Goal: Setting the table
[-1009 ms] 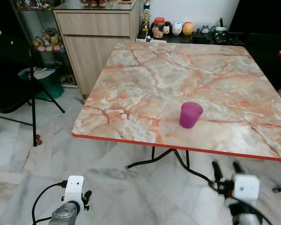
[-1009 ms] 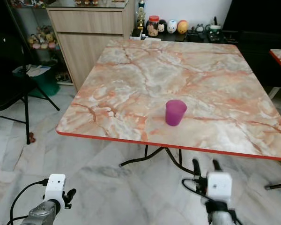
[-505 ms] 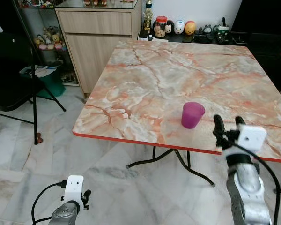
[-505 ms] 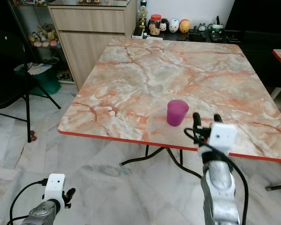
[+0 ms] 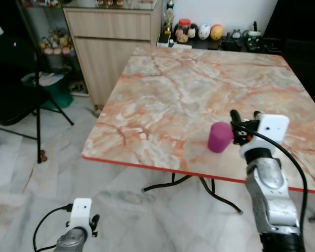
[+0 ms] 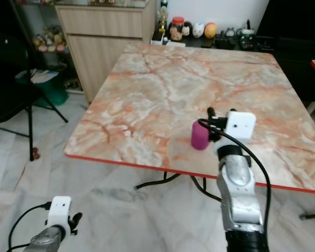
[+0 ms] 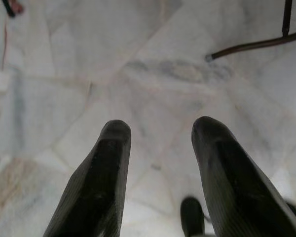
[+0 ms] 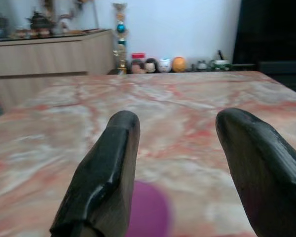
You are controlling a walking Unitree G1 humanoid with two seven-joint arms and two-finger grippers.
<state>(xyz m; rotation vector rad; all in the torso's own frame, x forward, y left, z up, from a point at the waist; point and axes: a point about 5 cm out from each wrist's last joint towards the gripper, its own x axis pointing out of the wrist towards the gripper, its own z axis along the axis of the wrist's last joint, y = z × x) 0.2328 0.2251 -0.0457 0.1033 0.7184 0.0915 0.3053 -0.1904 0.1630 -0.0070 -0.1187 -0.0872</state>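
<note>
We note a black folding chair (image 5: 10, 79) on the pale marble floor (image 5: 52, 173). A wooden cabinet (image 5: 113, 44) stands beyond it, a green bin (image 5: 55, 92) at its foot. Small figurines and jars (image 5: 199, 32) line a low dark shelf (image 6: 241, 42).

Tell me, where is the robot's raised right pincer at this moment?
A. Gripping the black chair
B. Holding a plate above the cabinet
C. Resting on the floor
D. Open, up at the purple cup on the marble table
D: the right pincer sits open just beside the purple cup near the front edge of the marble table.
</note>
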